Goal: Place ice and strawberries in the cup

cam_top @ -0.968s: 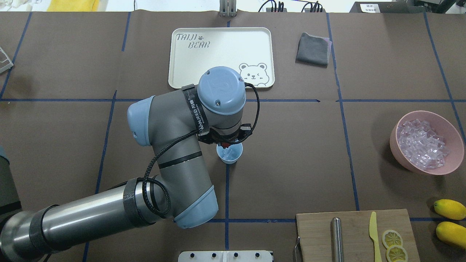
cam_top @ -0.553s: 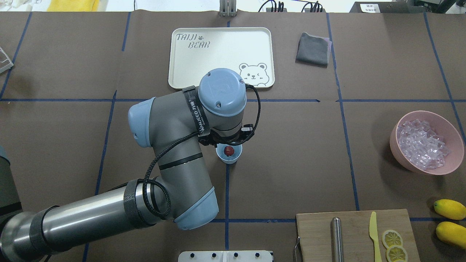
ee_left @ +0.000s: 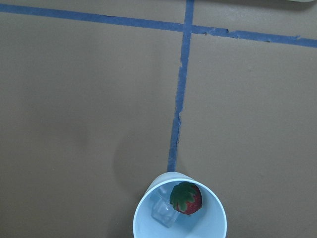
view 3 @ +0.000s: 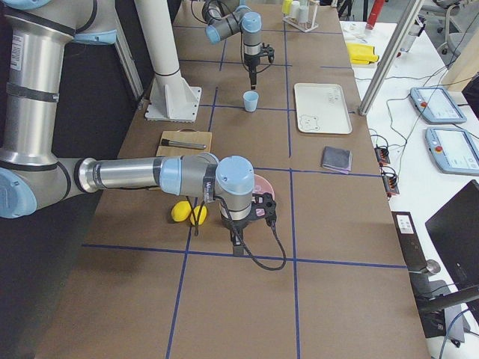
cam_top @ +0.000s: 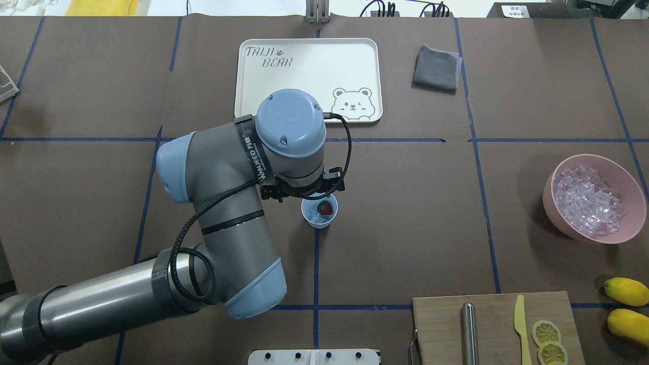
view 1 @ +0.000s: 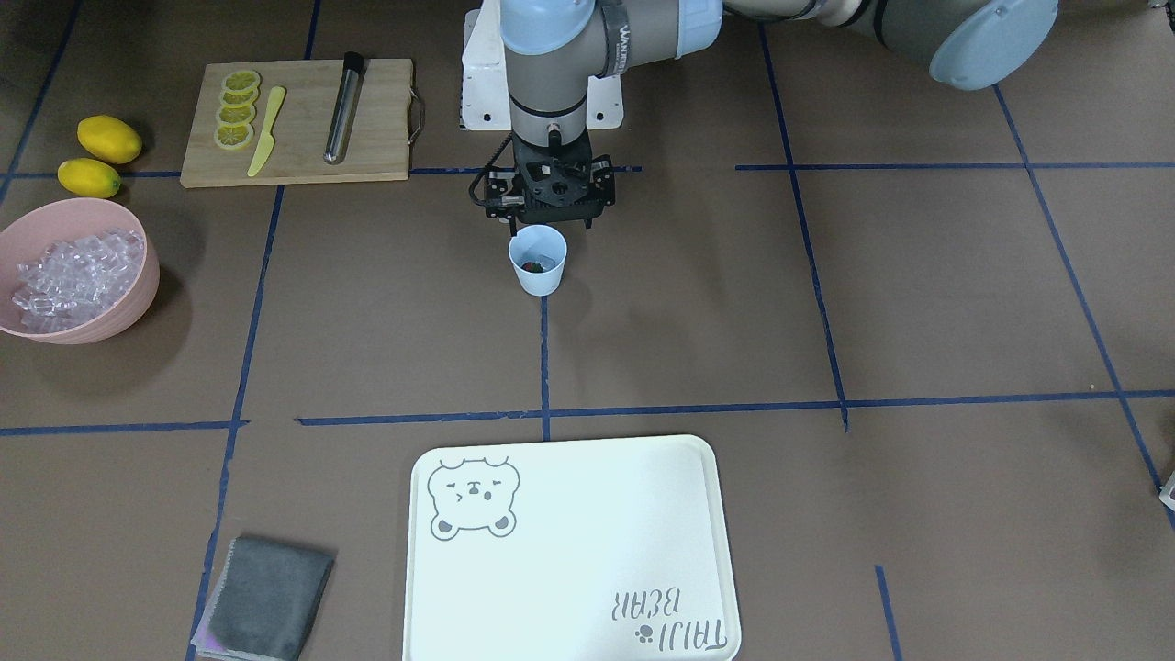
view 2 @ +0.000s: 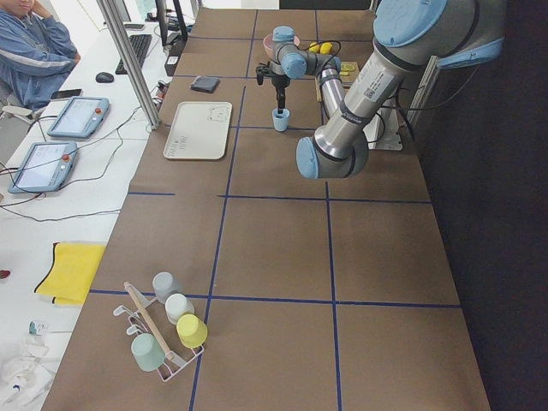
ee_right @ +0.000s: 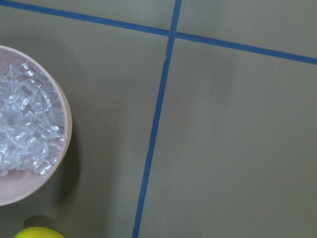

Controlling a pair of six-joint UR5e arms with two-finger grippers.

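- One strawberry (ee_left: 186,198) lies inside the cup (ee_left: 179,213) with its green top up. A clear ice cube (ee_left: 164,214) sits just beside it on the cup's floor.
- The cup stands upright on the desk (cam_top: 405,203), on a blue tape line.
- With both ice and fruit in the cup, the dropping-in step looks finished to me. What seems left is the retreat, or a further helping of ice if more is wanted.
- My reading of the next move: the left arm should rise straight up from the cup. That way nothing brushes the rim and tips such a light cup.
- The left claw (view 1: 551,213) hangs over the cup, apart from its rim, and I see nothing held in it. Its own wrist view shows no fingers, but the front view shows them wide open.
- The right claw (view 3: 236,247) is well apart from the cup and points down at bare desk. It shows only in a side view, so I cannot tell whether it is open or closed.
- The pink bowl (cam_top: 550,178), with its heap of ice (cam_top: 588,200), is well apart from the cup on the robot's right.
- A white tray (cam_top: 243,81) lies beyond the cup, away from the robot.
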